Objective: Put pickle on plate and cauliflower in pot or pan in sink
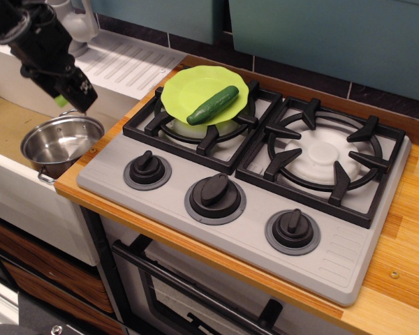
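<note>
We judge the first half of the task done: the pickle lies across the plate, which rests on the back-left burner grate of the stove; nothing there looks in need of further work.

What remains is the cauliflower; we see only a sliver of light green showing at the lower edge of the gripper, so we read the fingers as closed around the floret, though most of it is hidden by the black housing; how firmly it is held we cannot tell.

The gripper hangs over the sink, just above the far rim of the pot; the pot stands in the basin near the counter edge, its mouth open and, as far as we can see, with nothing inside.

So we put the task at well past the midpoint; the step in hand is the carry to the pot; left to do, in our judgement, is to centre the floret over the opening, lower it and release it so that it lands inside and does not bounce off the rim into the basin.
</note>
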